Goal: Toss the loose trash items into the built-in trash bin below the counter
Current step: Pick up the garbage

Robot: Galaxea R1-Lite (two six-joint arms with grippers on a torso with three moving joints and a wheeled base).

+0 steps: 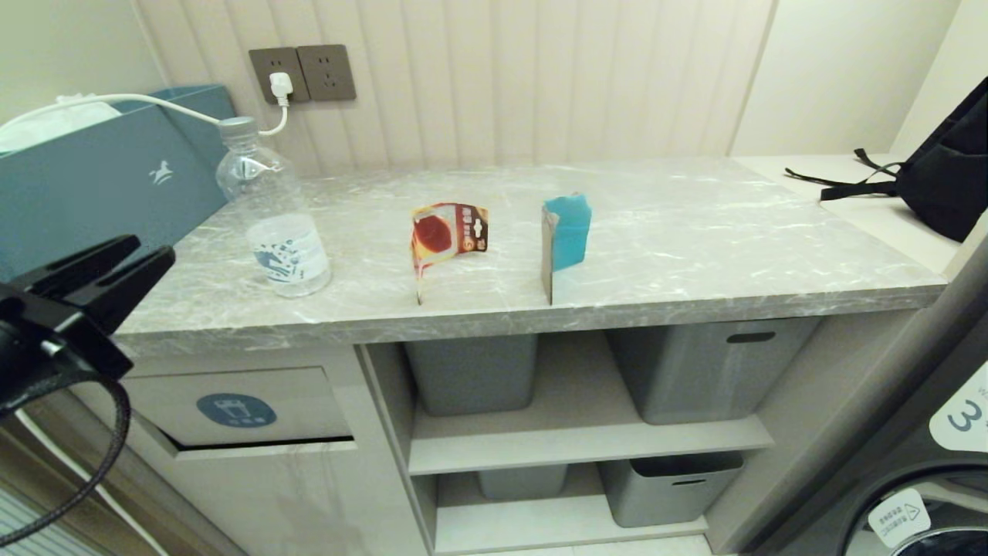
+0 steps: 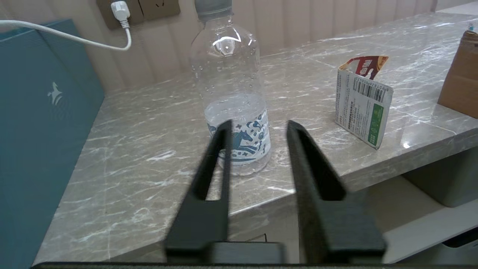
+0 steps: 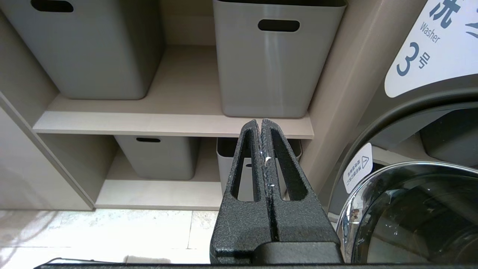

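Water bottle [image 2: 231, 93] stands upright on the counter [image 1: 695, 232] near its left end, blister card [image 1: 446, 235] and teal cardboard piece [image 1: 567, 235] further right. My left claw [image 2: 257, 129] is parted, empty, short of the bottle. Right claw [image 3: 262, 129] closed, low by the grey storage bins [image 3: 276, 56].

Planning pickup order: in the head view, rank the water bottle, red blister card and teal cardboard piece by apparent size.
1. water bottle, clearly largest.
2-3. teal cardboard piece and red blister card look alike; not ranked.
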